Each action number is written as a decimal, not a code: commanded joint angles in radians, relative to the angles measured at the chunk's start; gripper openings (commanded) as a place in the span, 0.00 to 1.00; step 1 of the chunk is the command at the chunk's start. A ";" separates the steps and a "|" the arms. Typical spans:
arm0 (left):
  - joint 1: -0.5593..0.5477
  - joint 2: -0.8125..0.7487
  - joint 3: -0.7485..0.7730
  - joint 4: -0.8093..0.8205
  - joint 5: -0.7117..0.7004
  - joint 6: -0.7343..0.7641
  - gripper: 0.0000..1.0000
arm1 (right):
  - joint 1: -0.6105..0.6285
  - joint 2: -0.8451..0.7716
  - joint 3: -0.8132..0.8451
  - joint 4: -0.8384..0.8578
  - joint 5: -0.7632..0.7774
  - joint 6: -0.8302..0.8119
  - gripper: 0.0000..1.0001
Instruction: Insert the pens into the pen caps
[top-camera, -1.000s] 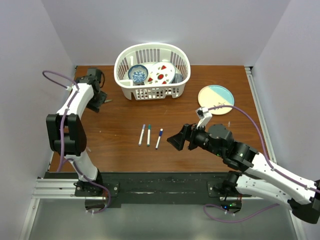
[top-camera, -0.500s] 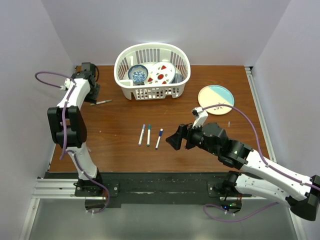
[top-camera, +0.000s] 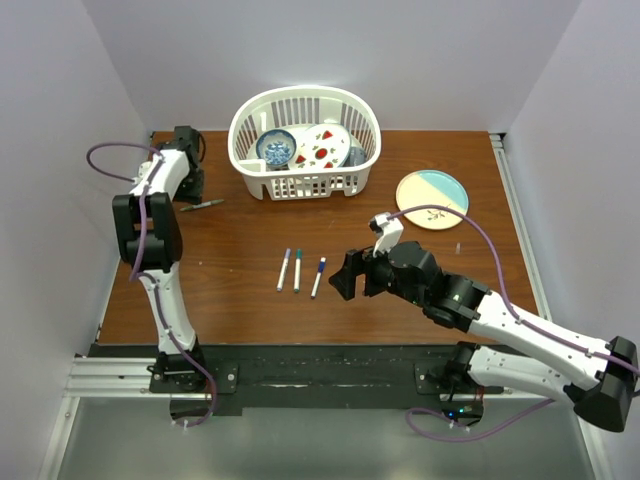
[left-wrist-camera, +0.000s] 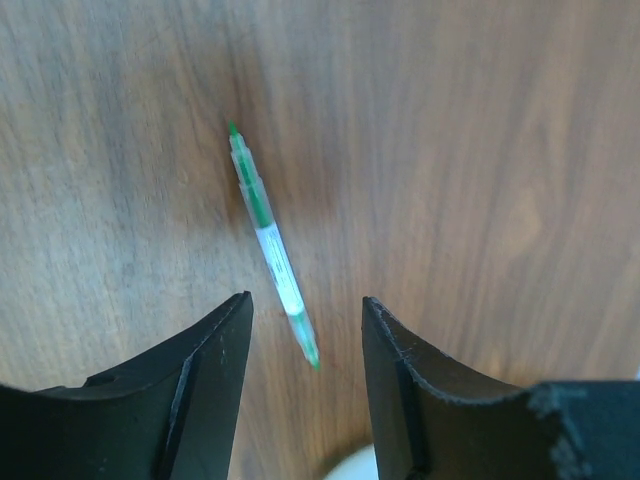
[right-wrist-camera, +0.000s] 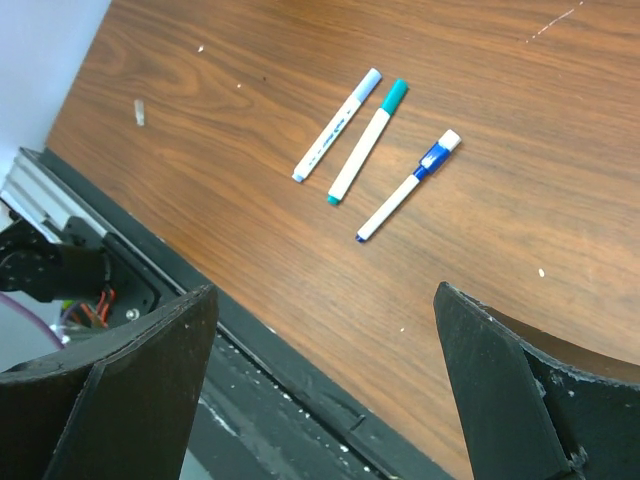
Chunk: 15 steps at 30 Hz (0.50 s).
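Three white-barrelled pens lie side by side mid-table: one with a light blue cap (top-camera: 284, 268) (right-wrist-camera: 338, 125), one with a teal cap (top-camera: 297, 269) (right-wrist-camera: 368, 140), one with a blue section near its end (top-camera: 318, 277) (right-wrist-camera: 410, 185). A fourth thin pen (top-camera: 203, 205) lies at the far left; the left wrist view shows it green and clear (left-wrist-camera: 268, 240). My left gripper (top-camera: 188, 190) (left-wrist-camera: 305, 300) is open just above it, its near end between the jaws. My right gripper (top-camera: 345, 275) (right-wrist-camera: 322, 290) is wide open and empty, just right of the three pens. No loose cap shows clearly.
A white basket (top-camera: 305, 185) with dishes stands at the back centre. A yellow and blue plate (top-camera: 432, 200) lies at the right, a tiny grey piece (top-camera: 458, 247) near it. A small pale piece (right-wrist-camera: 140, 112) lies near the table's front left edge.
My left gripper moved down over the thin pen, its jaws narrowing. My right gripper stayed about where it was.
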 joint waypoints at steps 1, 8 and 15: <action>0.011 0.072 0.070 -0.064 -0.019 -0.066 0.52 | 0.001 0.017 0.067 0.041 0.038 -0.049 0.93; 0.011 0.114 0.076 -0.070 0.006 -0.086 0.49 | 0.000 0.022 0.064 0.046 0.047 -0.051 0.93; 0.011 0.132 0.079 -0.169 0.030 -0.096 0.40 | 0.000 0.009 0.061 0.032 0.054 -0.036 0.93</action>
